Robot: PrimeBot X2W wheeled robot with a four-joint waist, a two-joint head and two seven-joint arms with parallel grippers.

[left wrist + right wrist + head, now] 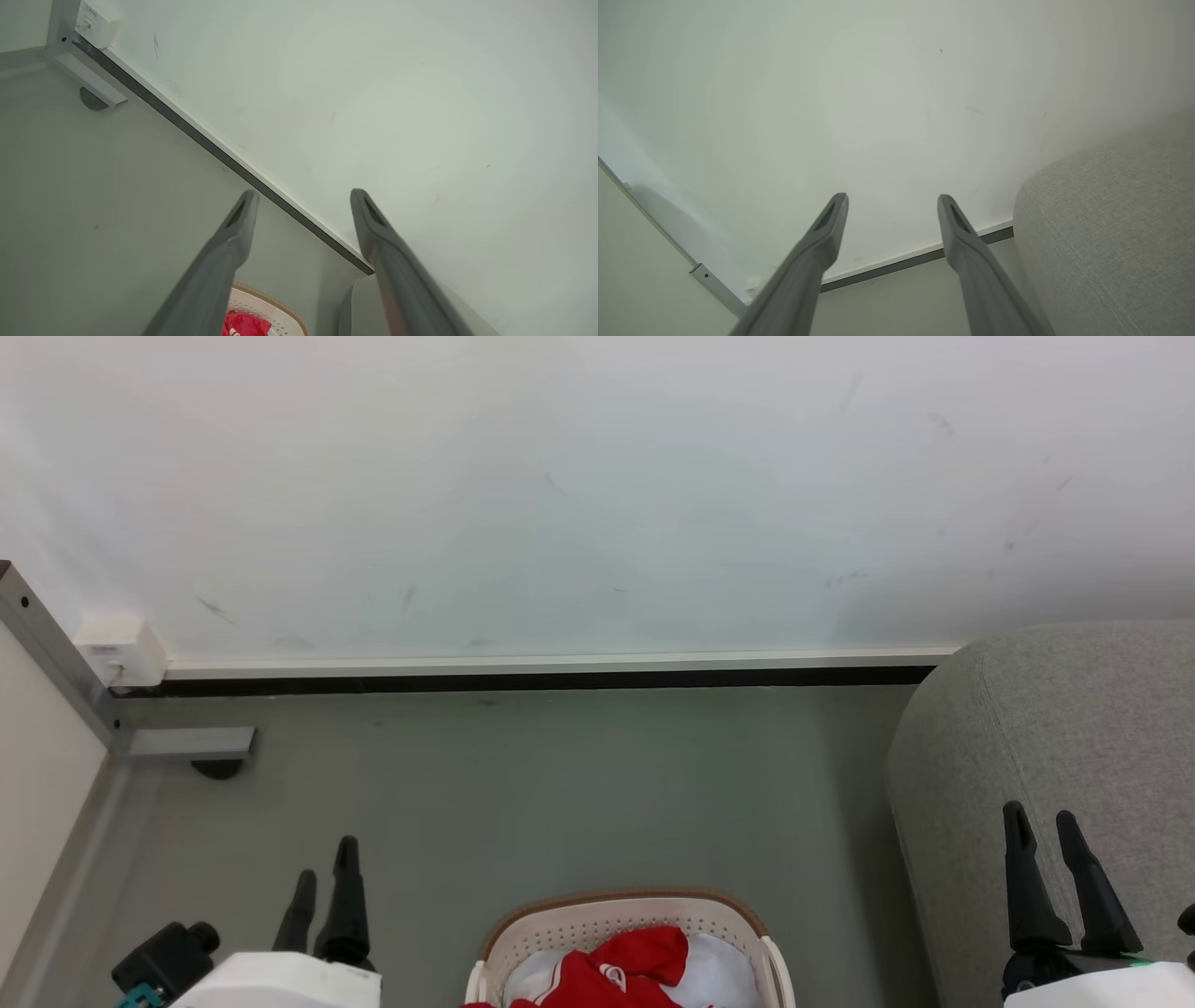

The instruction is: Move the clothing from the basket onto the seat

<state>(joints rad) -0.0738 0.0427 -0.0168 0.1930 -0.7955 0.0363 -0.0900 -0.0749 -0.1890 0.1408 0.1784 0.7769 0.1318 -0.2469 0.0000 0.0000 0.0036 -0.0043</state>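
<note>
The cream basket (621,910) with its brown rim stands on the floor at the bottom middle of the head view, cut off by the frame edge. Red clothing (639,961) with white trim lies in it on a pale white cloth. The grey sofa (1055,728) rises at the right. My left gripper (325,866) hangs open to the left of the basket, apart from it. My right gripper (1041,823) stands open in front of the sofa's rounded arm. In the left wrist view the open left gripper (302,196) points at the wall, with the basket (273,303) and red clothing (245,324) below.
A white wall (597,495) with a dark baseboard (560,679) runs across the back. A metal frame post and foot (191,742) with a white wall box (121,651) stand at the left. Grey floor (560,784) lies open between basket and wall.
</note>
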